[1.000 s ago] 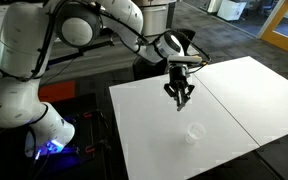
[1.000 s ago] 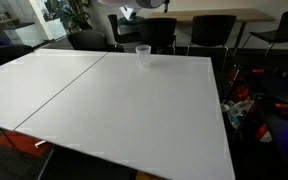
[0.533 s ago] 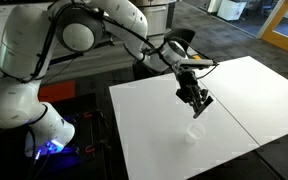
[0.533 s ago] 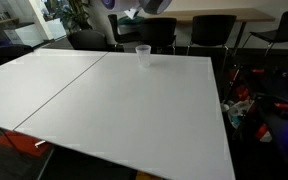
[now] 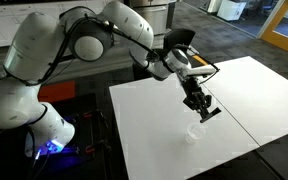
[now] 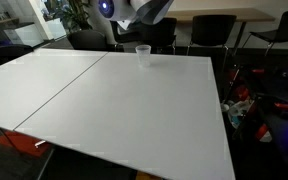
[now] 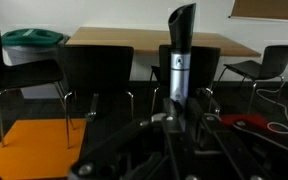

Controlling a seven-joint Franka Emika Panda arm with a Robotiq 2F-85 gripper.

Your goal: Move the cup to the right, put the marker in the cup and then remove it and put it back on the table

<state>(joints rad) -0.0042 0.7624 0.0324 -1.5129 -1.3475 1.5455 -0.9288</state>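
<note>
My gripper (image 5: 198, 101) hangs tilted over the white table (image 5: 149, 125), shut on the black marker (image 5: 210, 113), whose end sticks out to the right. The clear cup (image 5: 194, 131) stands upright on the table just below and slightly left of the marker's tip, apart from it. In an exterior view the cup (image 6: 142, 53) sits near the far edge of the table (image 6: 114, 110), with only the arm's wrist (image 6: 144, 10) showing above it. In the wrist view the marker (image 7: 179, 55) stands upright between the dark fingers (image 7: 154, 135) of my gripper (image 7: 175, 125).
A dark seam (image 5: 229, 105) splits the tabletop into two panels. Black chairs (image 6: 214, 30) and a wooden table (image 7: 144, 42) stand beyond the far edge. Cables and red items (image 6: 246, 105) lie on the floor beside the table. The robot base (image 5: 29, 115) stands off the table's corner.
The arm has swung the gripper, with the marker in it, to the right and down toward the cup, and tilted it. The cup has not moved.
</note>
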